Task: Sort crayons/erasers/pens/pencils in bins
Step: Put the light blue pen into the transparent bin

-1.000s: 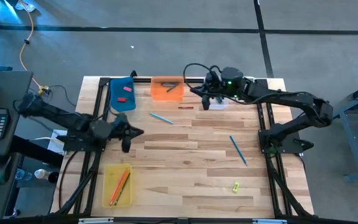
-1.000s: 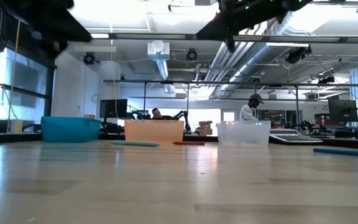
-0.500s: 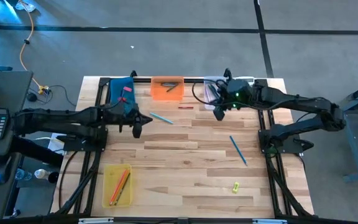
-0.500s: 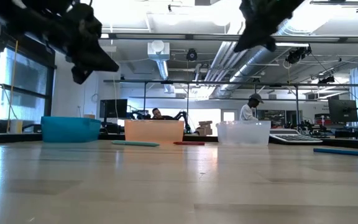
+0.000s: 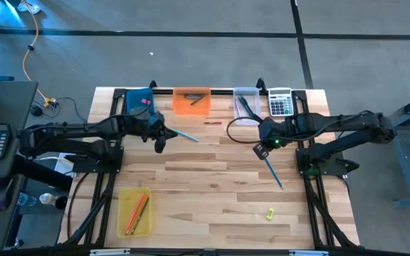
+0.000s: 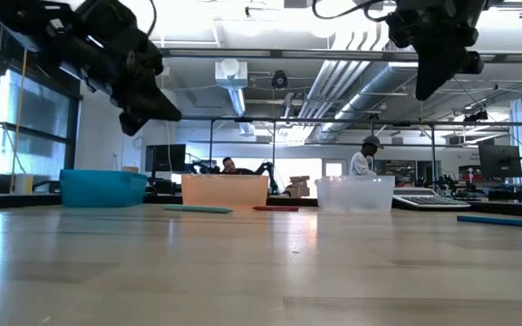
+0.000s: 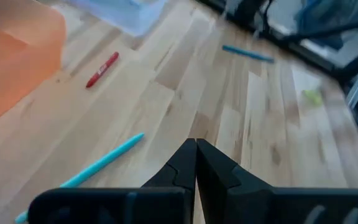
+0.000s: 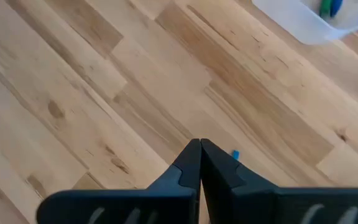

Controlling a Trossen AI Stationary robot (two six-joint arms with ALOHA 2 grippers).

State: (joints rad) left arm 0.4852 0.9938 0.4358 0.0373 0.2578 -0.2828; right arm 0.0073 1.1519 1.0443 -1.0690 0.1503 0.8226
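Blue pen [image 5: 272, 171] is lying just beside the empty, pinched-shut right gripper [image 5: 260, 149], long axis slanting toward the desk's right edge; left gripper [image 5: 159, 144] also shut.

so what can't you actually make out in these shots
- Blue bin contents: high view, the left end effector and its arm cover part of it; low view shows only its wall.
- Small yellow-green item: high view, too small to identify.
- Blue pen: right wrist view, mostly hidden behind the right end effector.
- Orange bin contents: too small to name.
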